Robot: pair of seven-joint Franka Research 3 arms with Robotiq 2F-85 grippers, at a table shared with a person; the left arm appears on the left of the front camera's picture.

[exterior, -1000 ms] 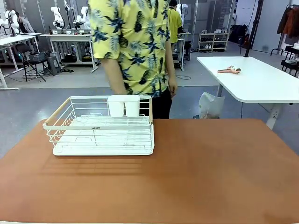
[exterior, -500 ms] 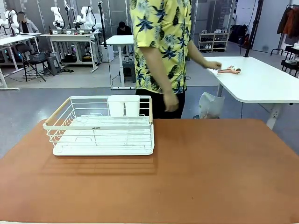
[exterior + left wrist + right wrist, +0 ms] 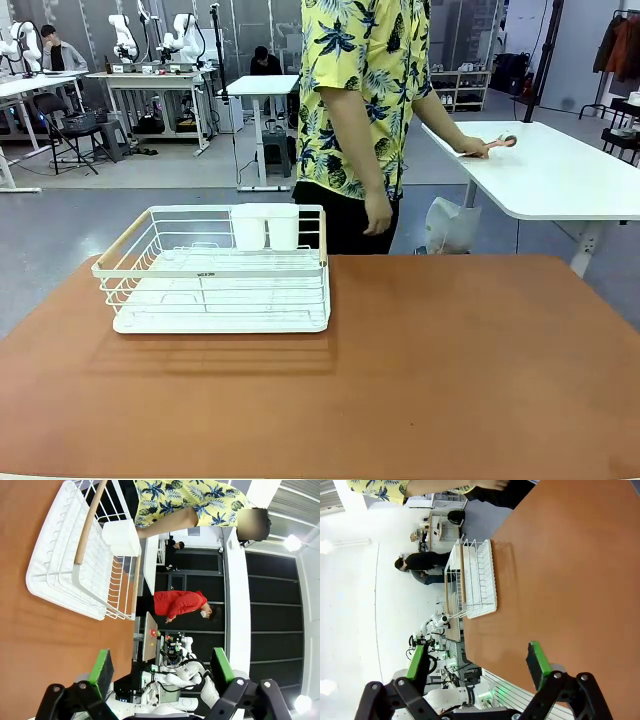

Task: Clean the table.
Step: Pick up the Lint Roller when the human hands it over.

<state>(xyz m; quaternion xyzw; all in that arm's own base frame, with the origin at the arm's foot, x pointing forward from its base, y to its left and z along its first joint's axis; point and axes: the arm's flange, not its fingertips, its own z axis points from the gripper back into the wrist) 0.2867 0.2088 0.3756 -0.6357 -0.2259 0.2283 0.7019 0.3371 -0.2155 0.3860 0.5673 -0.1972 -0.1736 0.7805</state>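
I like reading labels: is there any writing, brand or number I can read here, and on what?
No text here can be read.
The rack has a small dark tag on its front rail: too small to read.

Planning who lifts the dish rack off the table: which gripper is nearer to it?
Left. The left gripper hovers near the dish rack, which looms close in its wrist view; the right gripper hovers over bare table, the rack far ahead.
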